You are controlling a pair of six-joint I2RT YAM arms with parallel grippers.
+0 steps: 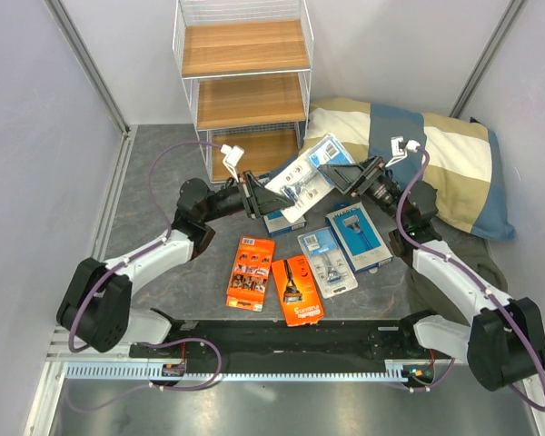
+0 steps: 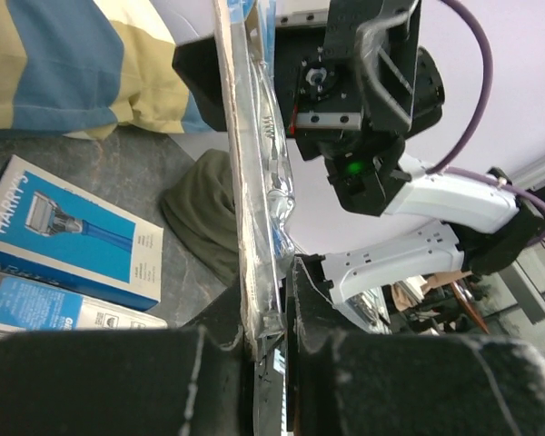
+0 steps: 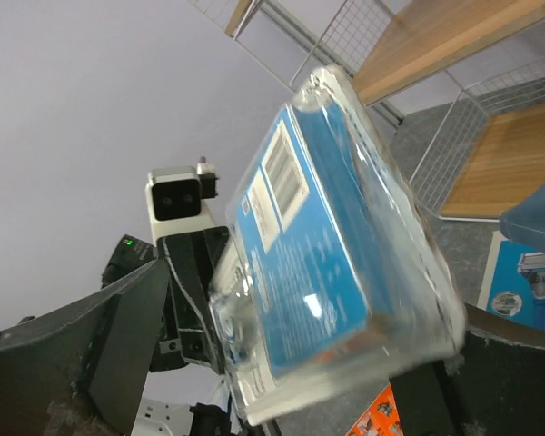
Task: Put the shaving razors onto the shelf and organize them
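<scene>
Grey table (image 1: 381, 295) inside white walls fills the scene. The shelf (image 1: 245, 50) stands at its far edge, beyond the left claw (image 1: 257, 193), and a checked pillow (image 1: 436, 163) lies beyond the right claw (image 1: 348, 174).

The left claw is clamped tight on one short edge of a clear blister pack (image 1: 302, 177), which hangs in the air above the table. In the left wrist view its fingers (image 2: 145, 381) pinch the pack's rim with no gap showing.

The right claw stands spread wide at the opposite end of the same pack and grips nothing. In the right wrist view one finger (image 3: 100, 345) sits well off one side of the pack. The other is just beside the pack's lower corner, and whether it touches the plastic cannot be told.

The pack's long axis runs from the left claw to the right claw, crosswise over the table. Its blue-topped end is at the right claw, a little farther from the arm bases than the clamped end. The face showing the razor is turned up to the overhead camera, and the blue printed panel with a barcode is on that same face.

On the table, a blue box (image 1: 282, 221) lies under the held pack, near the left claw. A second blue box (image 1: 359, 238) lies on the near side of the right claw, with a second clear blister pack (image 1: 327, 261) just beside it. An orange pack (image 1: 251, 272) and a second orange pack (image 1: 297, 291) lie on the near side of the left claw.
</scene>
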